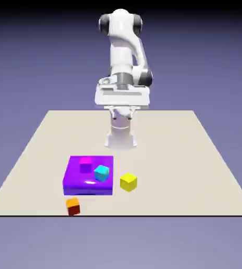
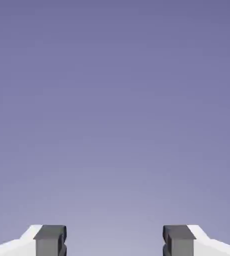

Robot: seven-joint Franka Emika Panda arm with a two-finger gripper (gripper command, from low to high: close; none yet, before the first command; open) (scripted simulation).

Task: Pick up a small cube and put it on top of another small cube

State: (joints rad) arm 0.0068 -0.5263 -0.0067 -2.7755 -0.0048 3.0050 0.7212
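Several small cubes lie near the table's front in the exterior view. A magenta cube (image 1: 85, 167) and a cyan cube (image 1: 101, 172) rest on a flat purple slab (image 1: 74, 182). To the slab's right a yellow cube (image 1: 128, 182) sits on the table. An orange and red cube (image 1: 73, 205) lies by the front edge. My gripper (image 1: 123, 106) hangs high near the robot's base, far behind and above all the cubes. In the hand view the gripper (image 2: 114, 243) is open, with only the blue-violet backdrop between its grey fingertips (image 2: 50, 240).
The beige table (image 1: 196, 157) spreads wide around the cubes. The robot's white base (image 1: 121, 137) stands behind the purple slab, toward the far edge.
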